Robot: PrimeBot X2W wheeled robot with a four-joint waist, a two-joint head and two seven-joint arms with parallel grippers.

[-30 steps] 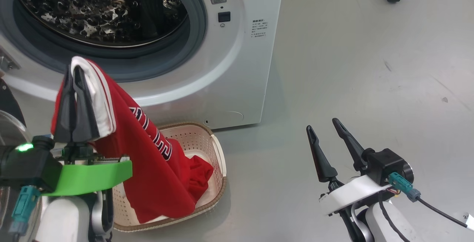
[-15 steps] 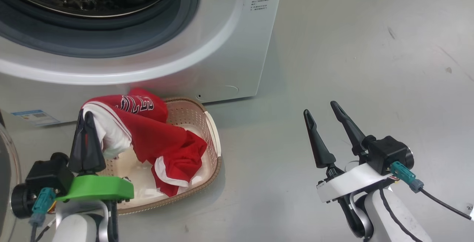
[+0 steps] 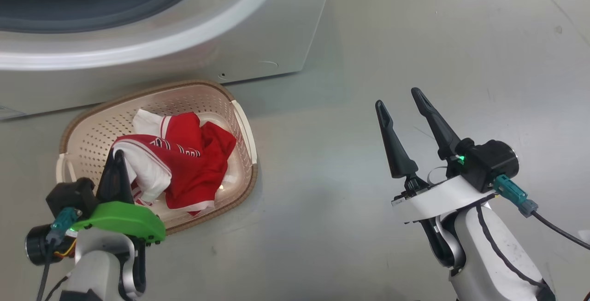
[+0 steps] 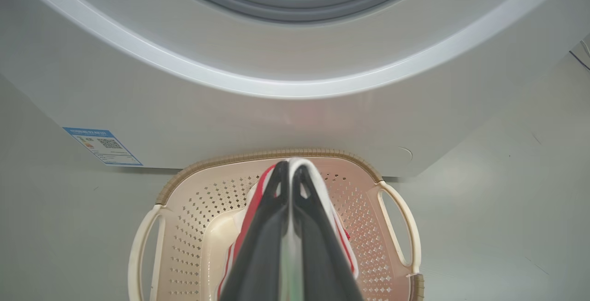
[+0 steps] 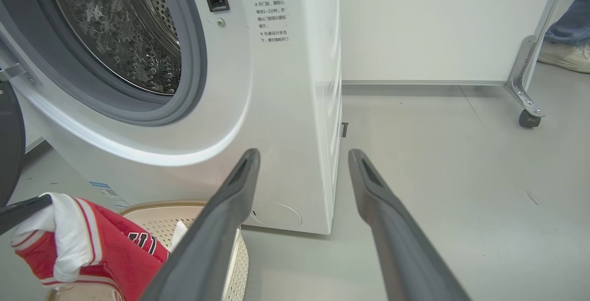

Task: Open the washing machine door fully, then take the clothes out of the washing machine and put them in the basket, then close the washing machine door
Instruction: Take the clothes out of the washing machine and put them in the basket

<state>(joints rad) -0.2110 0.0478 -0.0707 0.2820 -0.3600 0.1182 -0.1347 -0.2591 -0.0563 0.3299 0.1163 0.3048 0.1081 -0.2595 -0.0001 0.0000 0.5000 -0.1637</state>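
Observation:
The cream basket (image 3: pixel 184 87) stands on the floor against the front of the white washing machine (image 3: pixel 258 38). Red clothes (image 3: pixel 193 162) with white trim lie crumpled inside it. My left gripper (image 3: pixel 119 154) reaches over the basket's near end and is shut on a white-edged fold of the clothes. In the left wrist view that gripper (image 4: pixel 290 165) pinches the fabric (image 4: pixel 318 185) above the basket (image 4: pixel 276 154). My right gripper (image 3: pixel 397 98) hovers open and empty over bare floor to the right. The washing machine door (image 5: pixel 9 144) shows as a dark edge, swung open.
The steel drum (image 5: pixel 124 38) is visible through the open port. A blue label (image 4: pixel 102 145) sits low on the machine's front. A frame on a caster (image 5: pixel 525 119) and a person's foot (image 5: pixel 564 54) are at the far right. Grey floor spreads to the right of the machine.
The head camera has tilted down. My left gripper has lowered the hanging red clothes from the machine's port into the basket, still gripping them. The right gripper has shifted slightly.

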